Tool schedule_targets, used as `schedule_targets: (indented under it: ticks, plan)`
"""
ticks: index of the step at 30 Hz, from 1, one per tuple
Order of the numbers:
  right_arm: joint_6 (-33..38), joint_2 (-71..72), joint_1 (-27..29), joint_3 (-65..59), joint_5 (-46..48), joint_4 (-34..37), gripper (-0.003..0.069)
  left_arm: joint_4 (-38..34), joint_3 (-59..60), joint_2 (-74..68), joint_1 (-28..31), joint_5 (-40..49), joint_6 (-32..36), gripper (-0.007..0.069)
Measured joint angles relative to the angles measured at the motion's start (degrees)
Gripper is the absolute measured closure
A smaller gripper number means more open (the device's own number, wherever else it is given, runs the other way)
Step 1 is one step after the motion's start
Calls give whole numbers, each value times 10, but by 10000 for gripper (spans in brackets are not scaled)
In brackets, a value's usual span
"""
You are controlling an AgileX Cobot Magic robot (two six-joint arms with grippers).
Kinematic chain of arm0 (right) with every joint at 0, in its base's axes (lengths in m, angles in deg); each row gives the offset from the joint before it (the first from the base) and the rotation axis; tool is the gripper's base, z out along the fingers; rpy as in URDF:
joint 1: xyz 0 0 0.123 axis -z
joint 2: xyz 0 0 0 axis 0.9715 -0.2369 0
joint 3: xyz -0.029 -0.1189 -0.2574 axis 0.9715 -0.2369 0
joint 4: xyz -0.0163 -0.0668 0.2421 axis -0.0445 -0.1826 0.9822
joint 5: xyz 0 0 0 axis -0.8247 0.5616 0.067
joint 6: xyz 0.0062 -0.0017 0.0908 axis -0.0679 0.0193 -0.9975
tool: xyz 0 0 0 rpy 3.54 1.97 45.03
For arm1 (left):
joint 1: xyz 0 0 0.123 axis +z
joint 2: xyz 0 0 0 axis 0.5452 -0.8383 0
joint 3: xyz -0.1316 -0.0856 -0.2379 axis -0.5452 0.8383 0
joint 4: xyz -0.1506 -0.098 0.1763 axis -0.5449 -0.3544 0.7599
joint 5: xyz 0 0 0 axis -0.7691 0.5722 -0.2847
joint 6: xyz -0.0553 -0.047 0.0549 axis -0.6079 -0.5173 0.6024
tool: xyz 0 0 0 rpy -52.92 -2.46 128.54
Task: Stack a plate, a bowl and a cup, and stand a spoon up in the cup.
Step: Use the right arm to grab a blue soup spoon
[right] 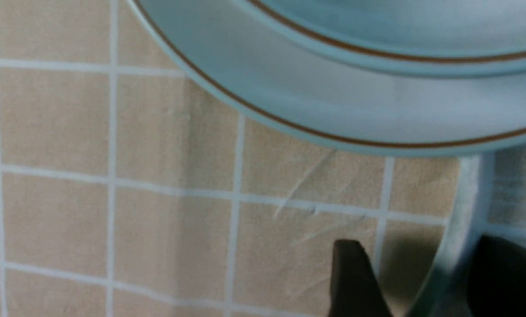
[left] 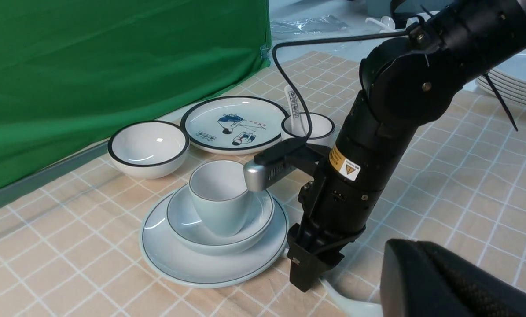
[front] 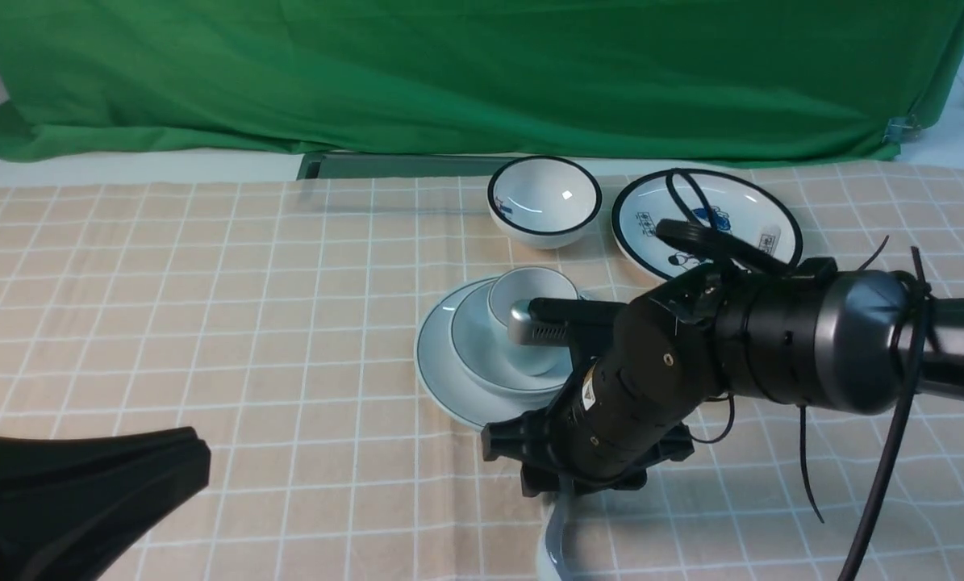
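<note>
Bowls (front: 543, 202) (front: 482, 339): three | plates: two | my right fingers (right: 355, 281) wide around one plain spoon (right: 454, 237), at counter's (front: 248, 323) near edge | one plain cup (left: 221, 198) in plain bowl | left gripper (front: 86, 492) shut

I see smooth, glossy ceramic on the plate (left: 157, 237), bowl (left: 179, 211) and cup (left: 223, 211); wrinkled, matt green cloth (front: 482, 73); and a creased table covering (front: 167, 323), perhaps plastic-coated, though I can't be sure.

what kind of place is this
Probably a robotics lab or test station: a black robot arm over a beige checked tablecloth, a draped green cloth backdrop, and pale blue-grey ceramic dishes stacked beneath the arm's wrist-mounted silver camera.
</note>
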Motion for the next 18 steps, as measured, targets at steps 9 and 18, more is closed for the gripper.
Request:
schedule_targets:
  ticks: [9, 18]
  plan:
    - [20, -8, 1, 3, 13, -19, 417, 0, 0, 0, 0, 9, 0, 624]
    - [94, 56, -13, -2, 98, -14, 498, 0, 0, 0, 0, 16, 0, 624]
